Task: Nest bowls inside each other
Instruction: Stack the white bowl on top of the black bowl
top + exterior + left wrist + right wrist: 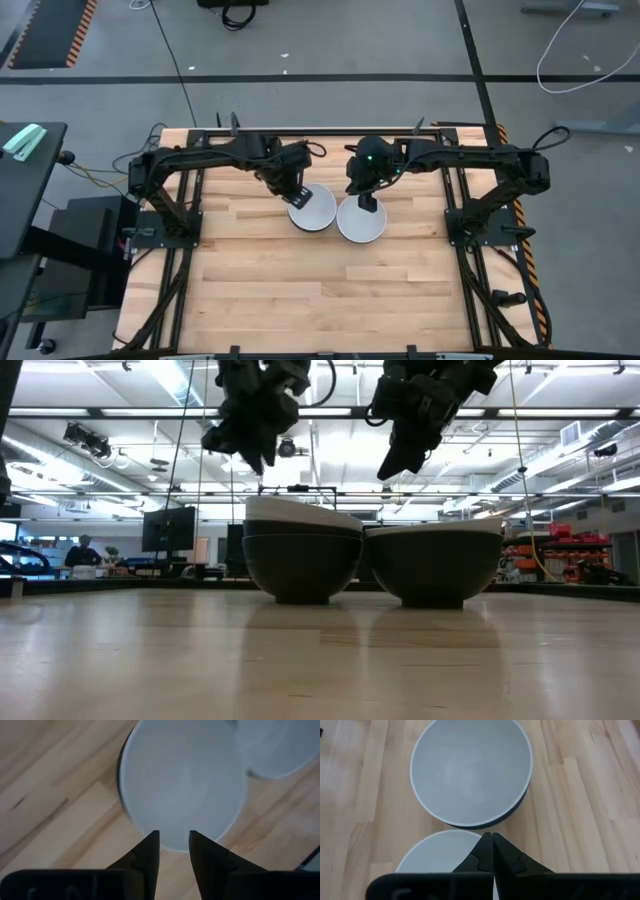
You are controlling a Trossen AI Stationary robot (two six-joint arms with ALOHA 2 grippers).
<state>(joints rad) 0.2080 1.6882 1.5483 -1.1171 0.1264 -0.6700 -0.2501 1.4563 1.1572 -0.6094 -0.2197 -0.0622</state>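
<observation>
Stack's inner bowl visible; left end effector (297, 194) overlaps rim.

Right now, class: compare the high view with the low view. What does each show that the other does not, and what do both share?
Only the high view shows the white insides of the left stack and right bowl, and both whole arms.

Only the low view shows the bowls' black outsides under white rims, and the room behind.

Both show a bowl stack and a single bowl side by side on the table, with the left gripper and right gripper above them.

A stack of two bowls and a single bowl, (361, 221), each white inside and black outside, two robot arms
</observation>
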